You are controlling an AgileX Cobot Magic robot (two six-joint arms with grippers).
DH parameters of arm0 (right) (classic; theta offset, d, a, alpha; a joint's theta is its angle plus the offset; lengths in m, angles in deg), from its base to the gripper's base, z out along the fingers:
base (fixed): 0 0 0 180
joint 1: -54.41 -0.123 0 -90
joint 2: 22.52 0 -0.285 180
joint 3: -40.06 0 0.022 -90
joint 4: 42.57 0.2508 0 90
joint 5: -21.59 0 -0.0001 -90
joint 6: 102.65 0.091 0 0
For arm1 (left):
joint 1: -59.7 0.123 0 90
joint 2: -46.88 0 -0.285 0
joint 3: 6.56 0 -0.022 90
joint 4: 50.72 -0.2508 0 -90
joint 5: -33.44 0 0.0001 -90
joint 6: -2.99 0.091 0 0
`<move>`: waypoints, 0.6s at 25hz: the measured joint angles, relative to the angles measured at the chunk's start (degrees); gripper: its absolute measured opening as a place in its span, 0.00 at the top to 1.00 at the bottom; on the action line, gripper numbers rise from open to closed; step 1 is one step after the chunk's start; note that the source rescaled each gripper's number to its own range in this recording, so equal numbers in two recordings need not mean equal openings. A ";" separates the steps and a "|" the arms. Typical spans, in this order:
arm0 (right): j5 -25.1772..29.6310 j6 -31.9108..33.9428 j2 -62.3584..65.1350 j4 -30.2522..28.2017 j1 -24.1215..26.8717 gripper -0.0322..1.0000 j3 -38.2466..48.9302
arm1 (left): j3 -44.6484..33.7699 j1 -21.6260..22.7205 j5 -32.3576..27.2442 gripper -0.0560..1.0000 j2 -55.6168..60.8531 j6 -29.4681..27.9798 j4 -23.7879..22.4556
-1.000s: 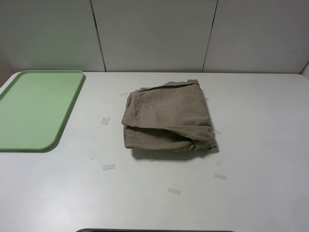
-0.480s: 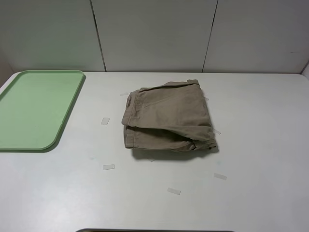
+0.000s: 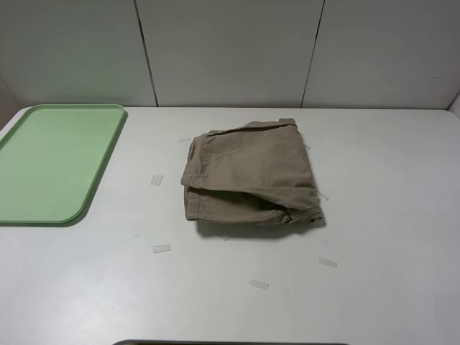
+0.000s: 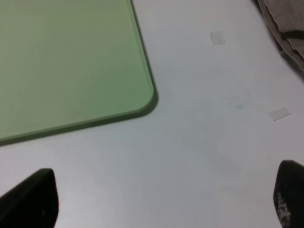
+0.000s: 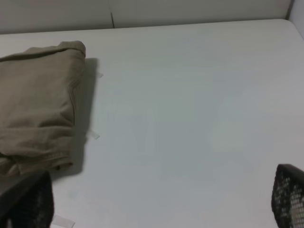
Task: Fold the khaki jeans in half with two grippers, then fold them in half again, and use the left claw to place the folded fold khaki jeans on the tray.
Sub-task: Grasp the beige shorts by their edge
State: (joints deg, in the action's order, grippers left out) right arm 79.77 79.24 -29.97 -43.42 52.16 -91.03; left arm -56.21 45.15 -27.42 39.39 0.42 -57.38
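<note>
The khaki jeans (image 3: 249,175) lie folded into a compact bundle in the middle of the white table. They also show at the edge of the left wrist view (image 4: 287,24) and in the right wrist view (image 5: 37,105). The pale-green tray (image 3: 50,162) sits bare at the far left and fills much of the left wrist view (image 4: 66,61). Neither arm shows in the exterior high view. My left gripper (image 4: 159,199) is open and empty over bare table beside the tray's corner. My right gripper (image 5: 159,202) is open and empty over bare table beside the jeans.
Several small pieces of clear tape lie on the table around the jeans, such as one (image 3: 157,180) between tray and jeans and one (image 3: 259,284) near the front. A white panelled wall (image 3: 230,50) stands behind the table.
</note>
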 joint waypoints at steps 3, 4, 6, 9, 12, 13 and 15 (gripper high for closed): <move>0.00 0.00 0.00 0.00 0.00 0.00 0.00 | 0.00 0.00 0.00 0.10 0.00 0.00 0.00; 0.00 0.00 0.00 0.00 0.00 0.00 0.00 | 0.00 0.00 0.00 0.10 0.00 0.00 0.00; 0.00 0.00 0.00 0.00 0.00 0.00 0.00 | 0.00 0.00 0.00 0.10 0.00 0.00 0.00; 0.00 0.00 0.00 0.00 0.00 0.00 0.00 | 0.00 0.00 0.00 0.10 0.00 0.00 0.00; 0.00 0.00 0.00 0.00 0.00 0.00 0.00 | 0.00 0.00 0.00 0.10 0.00 0.00 0.00; 0.00 0.00 0.00 0.00 0.00 0.00 0.00 | 0.00 0.00 0.00 0.10 0.00 0.00 0.00; 0.00 0.00 0.00 0.00 0.00 0.00 0.00 | 0.00 0.00 0.00 0.10 0.00 0.00 0.00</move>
State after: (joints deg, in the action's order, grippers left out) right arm 79.77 79.24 -29.97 -43.42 52.16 -91.03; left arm -56.21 45.15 -27.42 39.39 0.42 -57.38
